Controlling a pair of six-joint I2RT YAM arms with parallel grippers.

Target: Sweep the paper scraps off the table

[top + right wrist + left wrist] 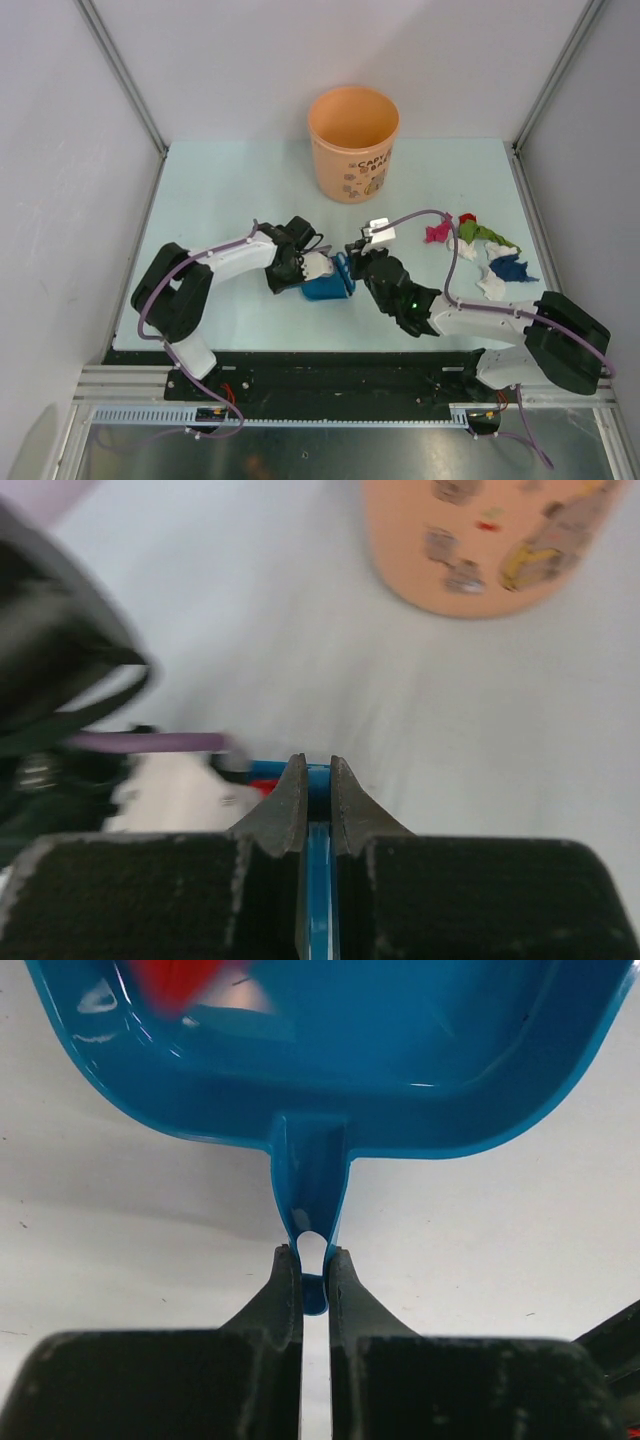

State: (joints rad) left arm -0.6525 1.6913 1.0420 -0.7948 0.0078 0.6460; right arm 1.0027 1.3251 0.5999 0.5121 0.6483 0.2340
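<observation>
Step in hand, as we judge it: sweeping a red scrap into the dustpan, with the main pile not yet swept. The left pincer point(314, 1256) is clamped on the handle of the blue dustpan point(420, 1080). The right pincer point(316, 778) is clamped on a thin blue handle, which we take to be the brush point(318, 900). The paper scraps point(484, 252) lie clustered on the surface point(230, 190) near its right edge, well apart from both pincers, which meet near the centre. The next move calls for setting the dustpan lip flat beside the pile and drawing the brush across the scraps toward it.
</observation>
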